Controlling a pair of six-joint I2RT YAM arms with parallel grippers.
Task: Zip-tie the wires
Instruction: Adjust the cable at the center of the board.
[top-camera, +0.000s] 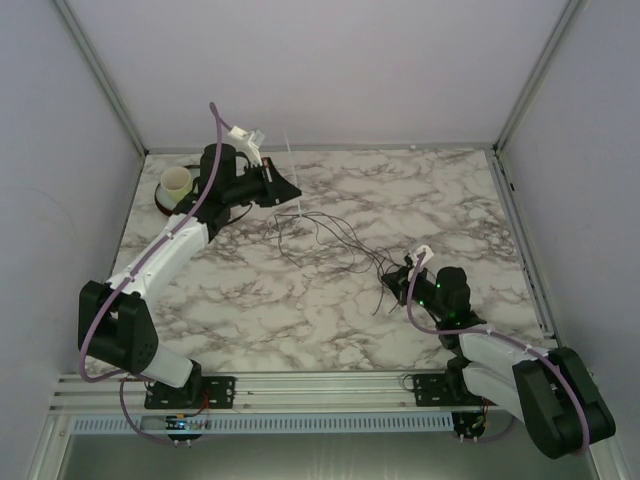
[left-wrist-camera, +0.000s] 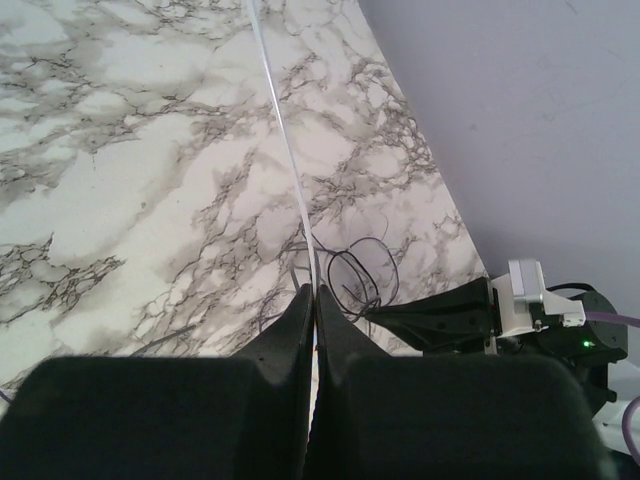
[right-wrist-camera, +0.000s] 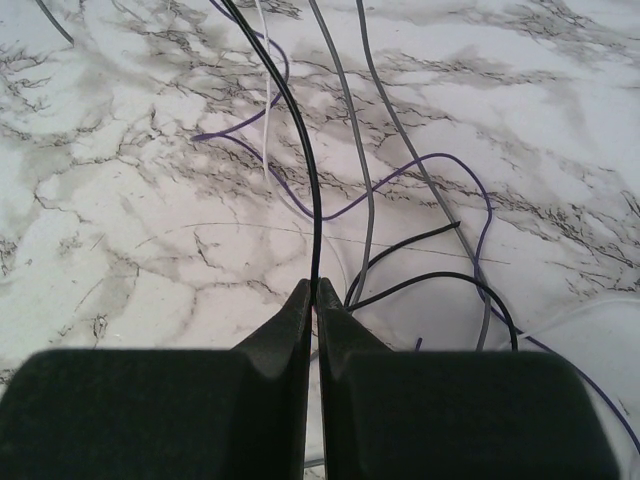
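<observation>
the wires lie in a loose tangle near the middle of the counter, between the two arms. the right gripper is pressed together on one black wire low at the near end of the bunch. this looks meant to anchor the bundle so it cannot slide while a tie goes around it. the rest of the bunch, grey and purple strands among them, lies slack on the marble beside that wire. the left gripper is pinching a thin pale tie close to one end. the long free part runs away from the fingers towards the far edge, which probably keeps the tie straight and ready to be fed under or round the bunch. the tie is not yet around the wires, and a loop of them sits just beside the left gripper's tip. a cup stands at the far left corner, well apart from the work. much is hard to read: the tie is a faint line from above, and its head cannot be made out. both wrist views lose the near ends of the fingers behind their own dark housings. from above it cannot be told how many strands the right gripper has caught.
</observation>
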